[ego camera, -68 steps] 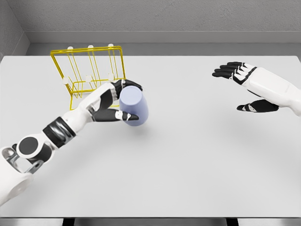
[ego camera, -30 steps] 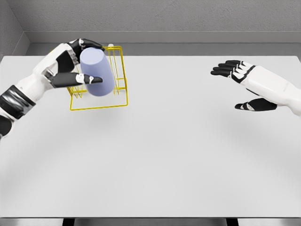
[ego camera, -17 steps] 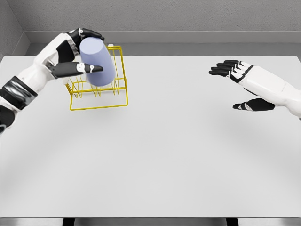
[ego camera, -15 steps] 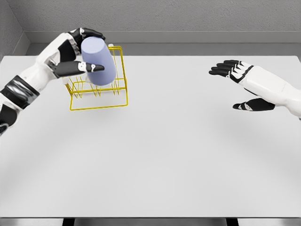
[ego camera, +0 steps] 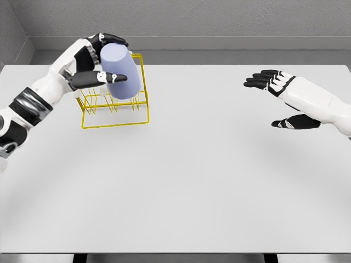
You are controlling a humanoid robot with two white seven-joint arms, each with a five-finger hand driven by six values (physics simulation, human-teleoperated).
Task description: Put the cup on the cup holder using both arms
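A pale blue cup is held upside down, tilted, in front of the upper part of the yellow wire cup holder at the table's back left. My left hand is shut on the cup, thumb across its front and fingers over its top. The cup hides the holder's right pegs; whether it touches one I cannot tell. My right hand hovers open over the table's right side, far from the cup, holding nothing.
The white table reaches from the holder to the front edge. A grey wall runs close behind the table's far edge, just past the holder.
My left hand has lifted the cup from the table up in front of the holder, then shifted it slightly right. The right hand has barely moved.
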